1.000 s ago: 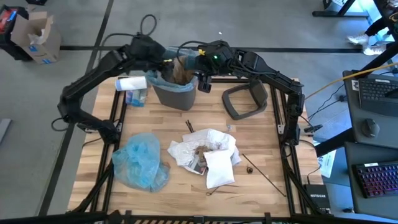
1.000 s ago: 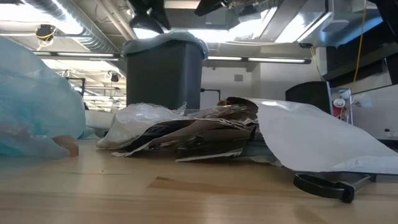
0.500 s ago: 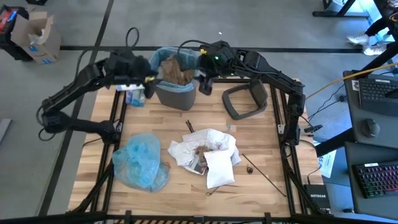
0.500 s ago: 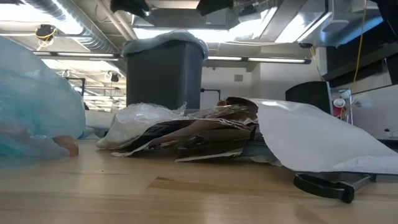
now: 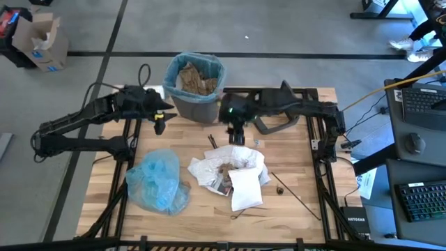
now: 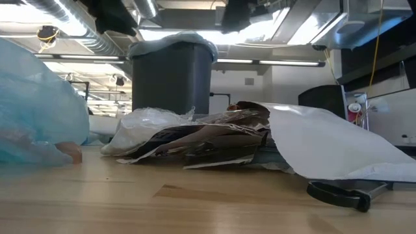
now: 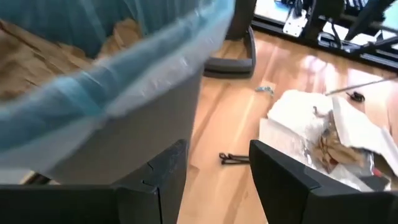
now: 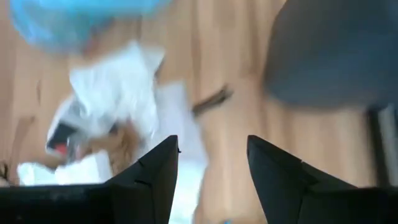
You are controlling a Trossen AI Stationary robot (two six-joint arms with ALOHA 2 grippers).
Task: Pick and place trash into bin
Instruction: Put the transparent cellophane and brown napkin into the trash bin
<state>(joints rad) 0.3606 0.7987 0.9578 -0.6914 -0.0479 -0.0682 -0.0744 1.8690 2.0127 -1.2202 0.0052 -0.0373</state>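
Note:
The dark grey bin (image 5: 195, 84) with its blue liner stands at the far side of the table, brown crumpled paper inside. Its grey wall (image 6: 172, 71) rises behind the litter in the low view. A pile of trash (image 5: 230, 171), white mailers, brown paper and a printed packet, lies mid-table. My left gripper (image 5: 159, 120) hangs open over the wood just left of the bin (image 7: 106, 93). My right gripper (image 5: 235, 134) is open between bin and pile, above the pile's far edge (image 8: 118, 118). Neither touches anything.
The grey lid (image 5: 275, 117) lies right of the bin, partly under the right arm. A light blue bag (image 5: 159, 181) sits at the near left. Thin dark sticks (image 5: 296, 196) lie right of the pile, and a short one (image 7: 233, 158) lies near the bin.
My left gripper has drawn back from above the bin toward the table's left and near side and has come lower. My right gripper has swung from beside the bin's rim toward the near edge, over the trash pile. The bin's brown paper now shows uncovered.

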